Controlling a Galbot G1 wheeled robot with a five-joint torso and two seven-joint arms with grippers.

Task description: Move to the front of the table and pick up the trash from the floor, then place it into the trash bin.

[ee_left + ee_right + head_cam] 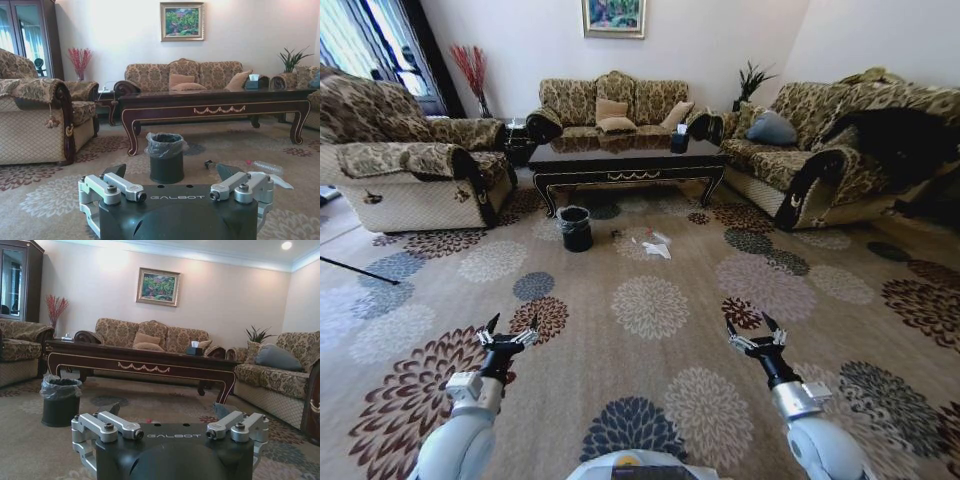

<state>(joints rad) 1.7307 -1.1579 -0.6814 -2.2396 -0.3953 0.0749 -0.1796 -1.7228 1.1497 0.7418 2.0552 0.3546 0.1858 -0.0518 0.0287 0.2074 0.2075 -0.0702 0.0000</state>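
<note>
The dark table [620, 160] stands far ahead between the sofas. In front of its left half, the black trash bin [576, 228] with a clear liner sits on the carpet. The trash [657, 247], a white crumpled sheet with small scraps beside it, lies to the right of the bin. Both arms are held low and near me, well short of these things. My left gripper [508, 328] and my right gripper [753, 328] are open and hold nothing. The left wrist view shows the bin [166, 157], the table [215, 102] and the trash [265, 168]. The right wrist view shows the bin [61, 402] and the table [140, 360].
Patterned sofas [410, 160] [830, 150] flank the table, with a third sofa [615, 105] behind it. A dark tissue box [679, 142] stands on the table's right end. Flower-patterned carpet [650, 305] stretches open between me and the bin. A thin dark rod [360, 270] lies at the left.
</note>
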